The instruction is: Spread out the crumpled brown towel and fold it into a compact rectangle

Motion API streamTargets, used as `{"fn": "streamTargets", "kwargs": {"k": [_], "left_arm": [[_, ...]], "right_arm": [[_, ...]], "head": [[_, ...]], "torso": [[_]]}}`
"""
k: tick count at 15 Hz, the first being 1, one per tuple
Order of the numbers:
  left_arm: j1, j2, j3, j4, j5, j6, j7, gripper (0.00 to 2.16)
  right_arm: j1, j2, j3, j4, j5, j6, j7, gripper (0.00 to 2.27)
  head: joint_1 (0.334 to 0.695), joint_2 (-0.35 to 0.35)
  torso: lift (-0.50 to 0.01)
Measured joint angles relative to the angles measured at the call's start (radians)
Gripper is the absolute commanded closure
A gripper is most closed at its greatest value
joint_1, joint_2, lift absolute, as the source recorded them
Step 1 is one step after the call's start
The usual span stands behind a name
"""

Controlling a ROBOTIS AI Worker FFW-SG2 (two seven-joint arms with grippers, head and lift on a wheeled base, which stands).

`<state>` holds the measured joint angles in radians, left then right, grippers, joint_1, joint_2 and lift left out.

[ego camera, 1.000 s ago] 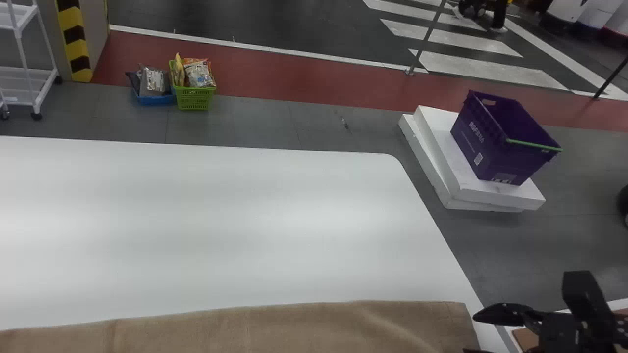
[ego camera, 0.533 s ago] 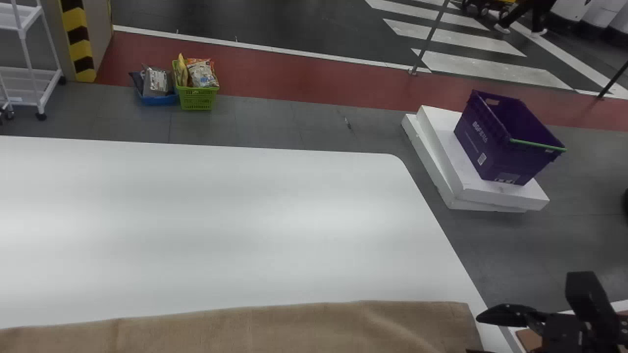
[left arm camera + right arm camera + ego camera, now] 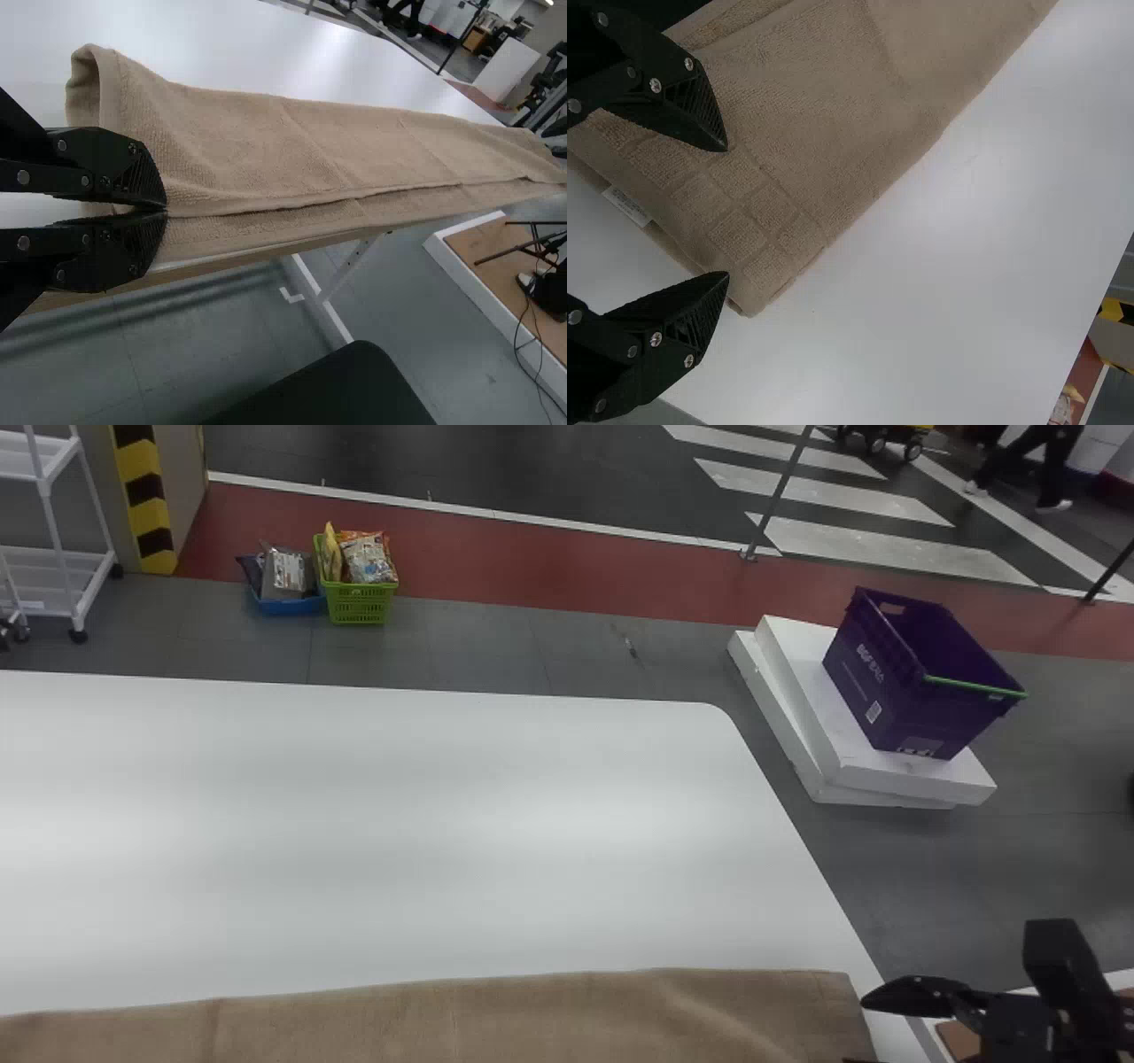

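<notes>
In the head view, my right gripper (image 3: 856,1031) is at the lower right, beside the right end of the brown towel (image 3: 532,1019). The towel lies as a long folded strip along the table's near side. The right wrist view has my right gripper (image 3: 727,212) open around a towel corner (image 3: 766,230), one finger over the cloth and the other just off it. Over in the left wrist view, my left gripper (image 3: 166,210) is shut on the edge at one end of the towel (image 3: 266,142), whose layers stretch away along the table edge.
The white table (image 3: 399,824) extends beyond the towel, with its right edge near my right gripper. On the floor past it stand a purple crate (image 3: 895,691) on white slabs (image 3: 842,766), a green basket (image 3: 359,602) and a white cart (image 3: 66,584).
The head view's scene has shifted slightly rightward as a whole. Towel and right gripper keep about the same position relative to each other.
</notes>
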<state>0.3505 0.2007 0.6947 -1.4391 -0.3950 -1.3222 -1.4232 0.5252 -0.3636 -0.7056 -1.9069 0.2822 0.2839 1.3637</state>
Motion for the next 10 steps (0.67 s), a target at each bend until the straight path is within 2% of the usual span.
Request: {"fn": "streamTargets", "kwargs": {"k": [10], "left_arm": [[0.106, -0.03, 0.035, -0.159, 0.09, 0.037, -0.06, 1.02]], "right_arm": [[-0.002, 0.001, 0.007, 0.0, -0.007, -0.002, 0.0, 0.39]], "head": [[0.695, -0.335]], "torso": [[-0.127]]}}
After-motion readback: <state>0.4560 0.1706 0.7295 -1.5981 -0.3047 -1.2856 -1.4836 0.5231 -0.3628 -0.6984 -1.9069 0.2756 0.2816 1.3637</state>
